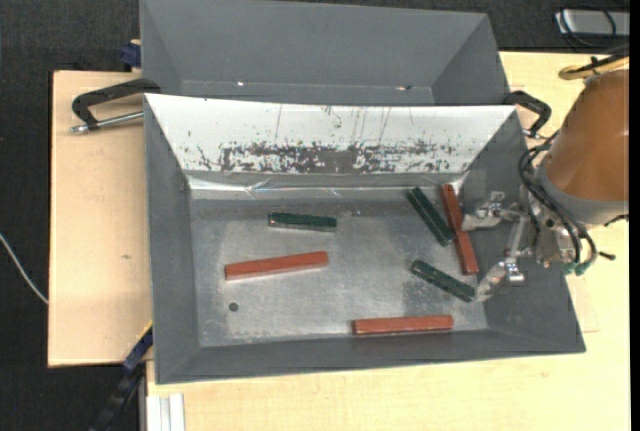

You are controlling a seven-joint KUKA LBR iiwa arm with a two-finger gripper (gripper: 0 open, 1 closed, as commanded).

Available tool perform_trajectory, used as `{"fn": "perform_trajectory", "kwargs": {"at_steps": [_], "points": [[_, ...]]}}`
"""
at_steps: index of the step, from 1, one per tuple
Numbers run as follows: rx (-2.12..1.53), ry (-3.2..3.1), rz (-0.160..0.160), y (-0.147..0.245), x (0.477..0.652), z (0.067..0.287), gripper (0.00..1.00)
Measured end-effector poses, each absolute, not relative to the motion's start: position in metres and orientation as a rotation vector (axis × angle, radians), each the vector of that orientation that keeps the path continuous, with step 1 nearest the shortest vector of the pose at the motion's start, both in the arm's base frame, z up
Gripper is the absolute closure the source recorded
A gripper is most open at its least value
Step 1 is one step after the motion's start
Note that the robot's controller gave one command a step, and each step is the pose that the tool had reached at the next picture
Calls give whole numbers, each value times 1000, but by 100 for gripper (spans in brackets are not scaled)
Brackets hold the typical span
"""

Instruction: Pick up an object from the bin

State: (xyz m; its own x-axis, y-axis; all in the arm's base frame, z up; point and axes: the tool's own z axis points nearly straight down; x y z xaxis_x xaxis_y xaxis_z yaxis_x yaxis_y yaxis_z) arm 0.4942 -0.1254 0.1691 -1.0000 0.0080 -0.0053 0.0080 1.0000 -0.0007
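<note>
My gripper (505, 269) hangs low over the bin's right slope, just right of the floor. Closest to it is a short dark green stick (443, 281), lying slantwise with its right end almost under the gripper. Just above that, a red stick (460, 229) runs steeply along the right wall. A second dark green stick (430, 215) leans beside the red one on its left. Nothing shows held in the gripper.
Farther left lie a red stick (276, 265) in the middle of the floor and a small dark green stick (302, 220) near the back wall. Another red stick (402, 324) rests along the front edge. The arm comes in over the right rim.
</note>
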Motion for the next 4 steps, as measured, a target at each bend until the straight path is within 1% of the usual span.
{"fn": "perform_trajectory", "kwargs": {"at_steps": [1,2,3,4], "points": [[171,3136,2,-108,507,114,0],[326,3122,6,-126,505,75,100],[326,3122,5,-126,505,75,100],[287,3123,0,-126,497,211,100]]}}
